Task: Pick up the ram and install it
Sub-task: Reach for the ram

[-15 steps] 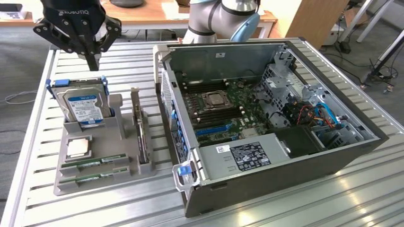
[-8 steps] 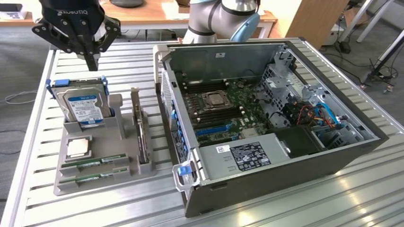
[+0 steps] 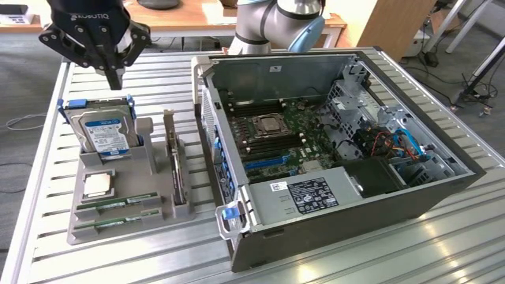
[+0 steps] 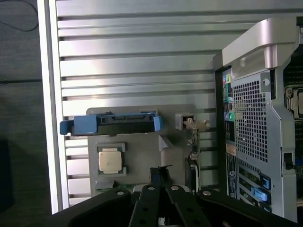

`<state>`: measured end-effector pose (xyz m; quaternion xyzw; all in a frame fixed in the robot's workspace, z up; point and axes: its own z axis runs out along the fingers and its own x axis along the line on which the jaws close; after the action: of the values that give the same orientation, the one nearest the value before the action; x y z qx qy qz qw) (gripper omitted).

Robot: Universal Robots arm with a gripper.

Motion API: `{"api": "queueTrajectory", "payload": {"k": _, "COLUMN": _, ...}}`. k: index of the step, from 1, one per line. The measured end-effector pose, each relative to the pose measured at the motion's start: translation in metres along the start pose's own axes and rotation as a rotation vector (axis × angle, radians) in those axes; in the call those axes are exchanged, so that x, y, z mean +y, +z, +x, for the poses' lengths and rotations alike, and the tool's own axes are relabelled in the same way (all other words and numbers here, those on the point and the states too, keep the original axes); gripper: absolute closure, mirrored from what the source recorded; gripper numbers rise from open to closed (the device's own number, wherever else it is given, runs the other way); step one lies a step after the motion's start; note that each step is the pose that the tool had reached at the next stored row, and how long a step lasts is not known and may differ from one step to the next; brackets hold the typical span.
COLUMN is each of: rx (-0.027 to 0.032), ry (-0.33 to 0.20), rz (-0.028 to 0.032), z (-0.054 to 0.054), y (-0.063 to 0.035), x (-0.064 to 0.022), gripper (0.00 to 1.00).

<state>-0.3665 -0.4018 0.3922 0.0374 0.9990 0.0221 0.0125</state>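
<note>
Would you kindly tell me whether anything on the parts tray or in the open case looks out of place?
Nothing stands out. Both ram sticks stand on edge in the tray, the processor sits in its recess, the hard drive and expansion card stand upright, and the shut end effector hangs empty above the tray.

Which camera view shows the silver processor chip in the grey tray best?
The wrist view: it looks straight down on the processor chip, nothing covering it. The exterior view shows it at a slant, in the grey tray.

ram (image 3: 118, 203) lower edge hidden in tray (image 3: 177, 214) slot, computer case (image 4: 251, 109) cut by frame edge, arm (image 3: 272, 23) cropped
</note>
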Motion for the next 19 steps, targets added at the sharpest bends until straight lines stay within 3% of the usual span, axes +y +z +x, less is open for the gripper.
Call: {"api": "queueTrajectory", "payload": {"k": 19, "rx": 0.0, "ry": 0.0, "rz": 0.0, "z": 0.003, "y": -0.001, "x": -0.0207, "gripper": 0.89}}
